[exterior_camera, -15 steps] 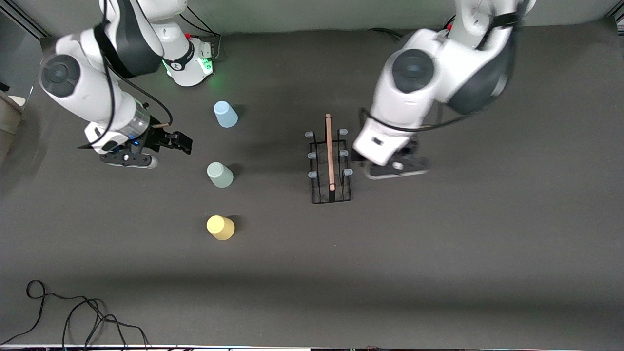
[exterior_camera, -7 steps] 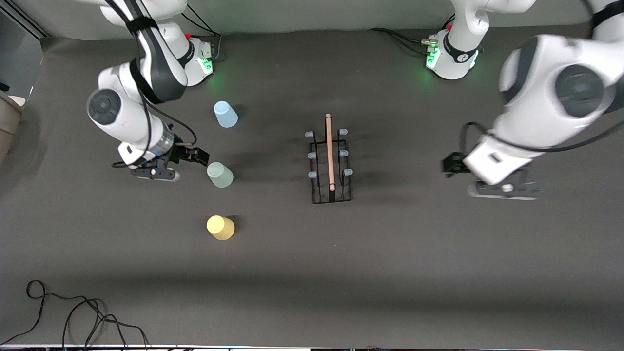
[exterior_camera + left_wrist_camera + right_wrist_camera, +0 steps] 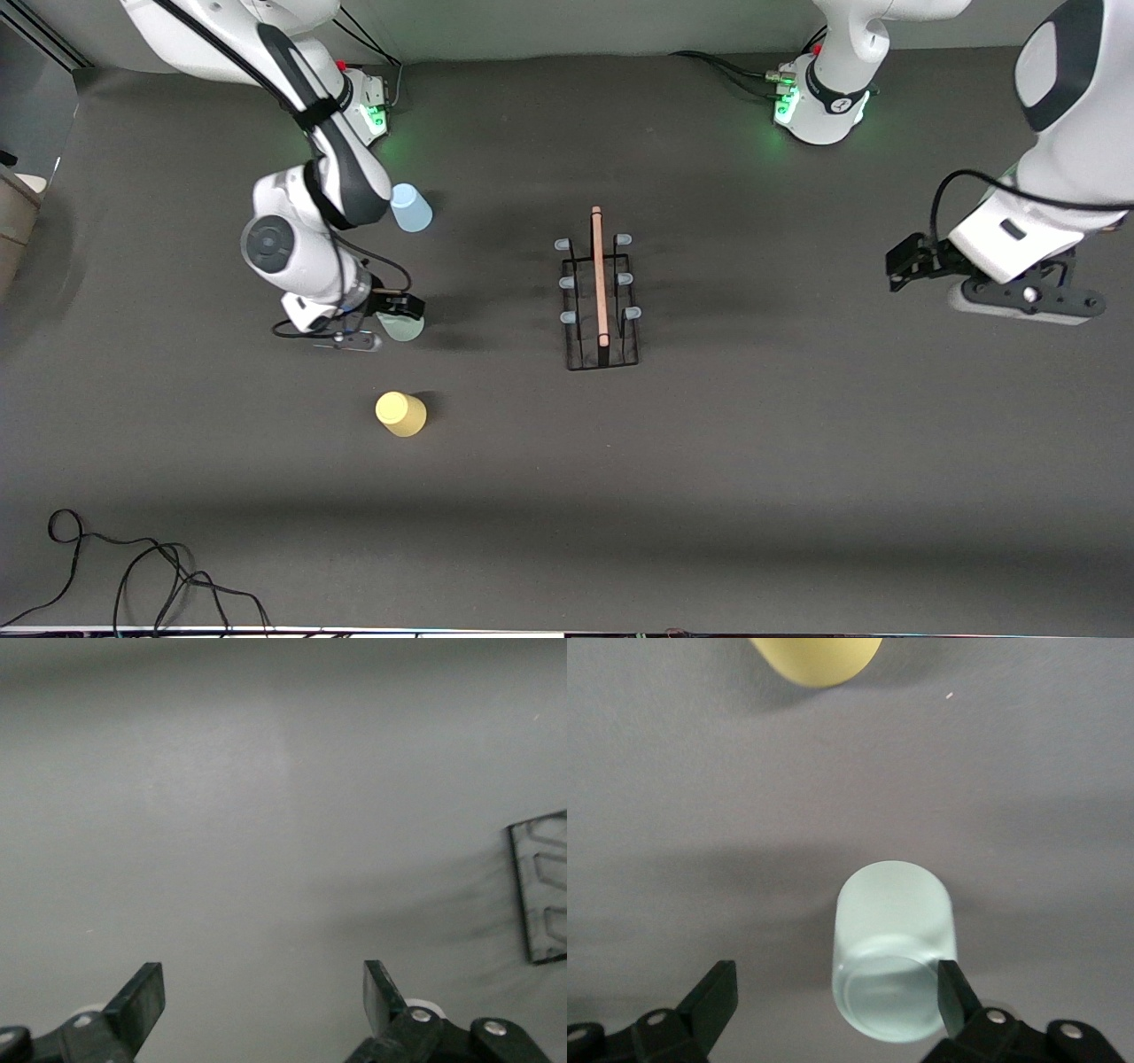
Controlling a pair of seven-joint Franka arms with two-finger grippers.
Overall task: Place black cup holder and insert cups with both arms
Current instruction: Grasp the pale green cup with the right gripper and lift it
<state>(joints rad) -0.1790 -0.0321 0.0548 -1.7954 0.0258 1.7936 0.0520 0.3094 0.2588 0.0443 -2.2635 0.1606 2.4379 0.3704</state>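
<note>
The black cup holder (image 3: 601,306) stands mid-table with its wooden rod handle on top and no cups on its pegs. The light blue cup (image 3: 410,208), pale green cup (image 3: 407,330) and yellow cup (image 3: 400,414) stand in a row toward the right arm's end. My right gripper (image 3: 372,337) is open over the pale green cup. In the right wrist view that cup (image 3: 895,948) sits between the fingers of the gripper (image 3: 835,983), close to one finger, with the yellow cup (image 3: 815,656) farther off. My left gripper (image 3: 1028,297) is open and empty (image 3: 263,983) over bare table.
A black cable (image 3: 133,576) lies coiled at the table's near corner, at the right arm's end. A corner of the holder's base (image 3: 540,895) shows at the edge of the left wrist view. The green-lit arm bases (image 3: 819,97) stand along the back edge.
My right gripper has moved from beside the cup row onto the pale green cup. My left arm has swung away from the holder to the left arm's end of the table.
</note>
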